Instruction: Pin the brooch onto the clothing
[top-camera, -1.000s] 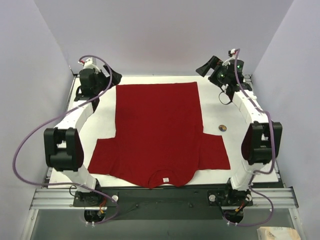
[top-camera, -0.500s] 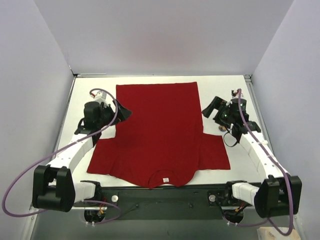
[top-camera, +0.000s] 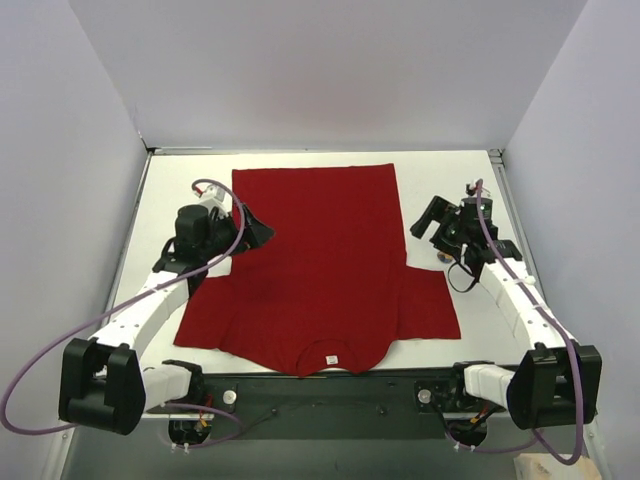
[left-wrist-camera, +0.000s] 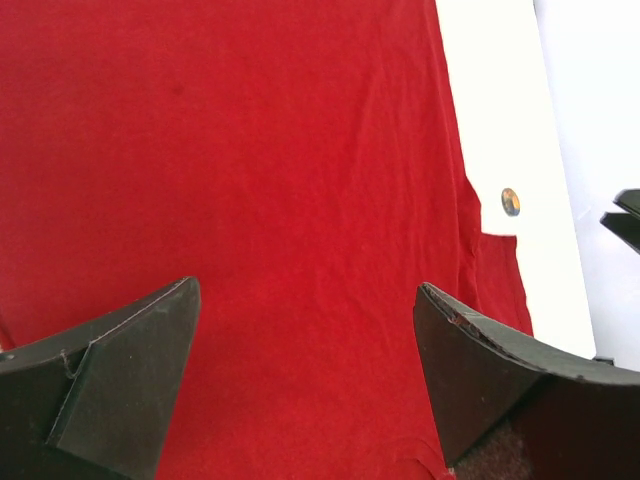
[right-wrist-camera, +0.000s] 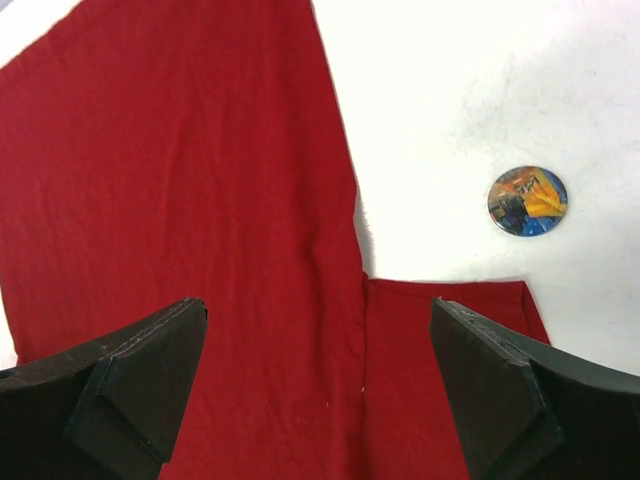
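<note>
The clothing (top-camera: 315, 260), a red short-sleeved T-shirt, lies flat on the table with its white neck label (top-camera: 331, 359) toward the arms. The brooch (right-wrist-camera: 527, 200), a small round gold and blue disc, rests on the bare table just past the shirt's right sleeve, and the left wrist view shows the brooch (left-wrist-camera: 510, 201) too. My left gripper (top-camera: 257, 229) is open above the shirt's left side, with red fabric (left-wrist-camera: 250, 150) under the left gripper (left-wrist-camera: 305, 290). My right gripper (top-camera: 424, 219) is open above the right armpit seam (right-wrist-camera: 362, 280), the right gripper (right-wrist-camera: 318, 305) holding nothing.
The white table (top-camera: 190, 170) is boxed in by pale walls on three sides. The right arm's cable (top-camera: 462, 278) loops low near the brooch. The right sleeve (top-camera: 430, 305) lies between the brooch and the near edge.
Both arms have swung in from the far corners toward the shirt, the left over its left edge and the right beside the brooch. Both grippers stayed open.
</note>
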